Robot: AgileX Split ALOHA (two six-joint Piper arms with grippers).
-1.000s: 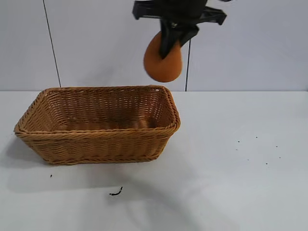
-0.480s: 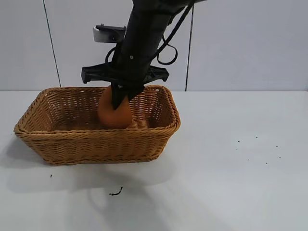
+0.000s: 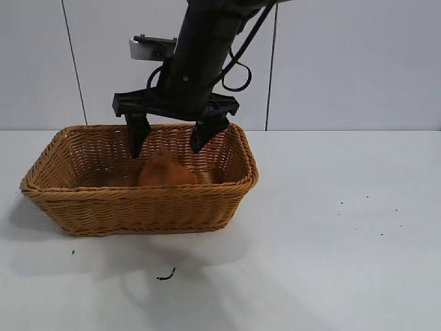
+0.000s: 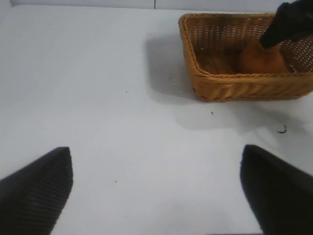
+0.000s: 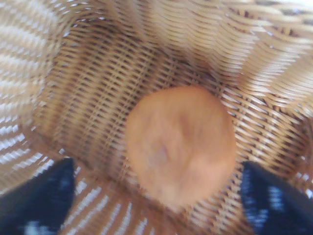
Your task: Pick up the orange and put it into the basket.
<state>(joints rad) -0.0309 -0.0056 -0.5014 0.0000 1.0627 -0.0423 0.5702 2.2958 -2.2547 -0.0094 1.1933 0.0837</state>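
The orange (image 3: 164, 170) lies on the floor of the wicker basket (image 3: 138, 203), near its middle. My right gripper (image 3: 169, 143) hangs just above it with its fingers spread wide and nothing between them. The right wrist view shows the orange (image 5: 180, 144) on the woven floor (image 5: 88, 98), apart from both fingertips. My left gripper (image 4: 156, 188) is open and empty over bare table, far from the basket (image 4: 230, 88), with the orange (image 4: 261, 61) inside it.
The white table (image 3: 331, 234) spreads to the right and front of the basket. A small dark scrap (image 3: 165, 276) lies in front of the basket, and several dark specks (image 3: 365, 214) dot the right side. A pale wall stands behind.
My right gripper came down from high above the basket's right end into the basket with the orange, then opened. The orange now rests on the basket floor.
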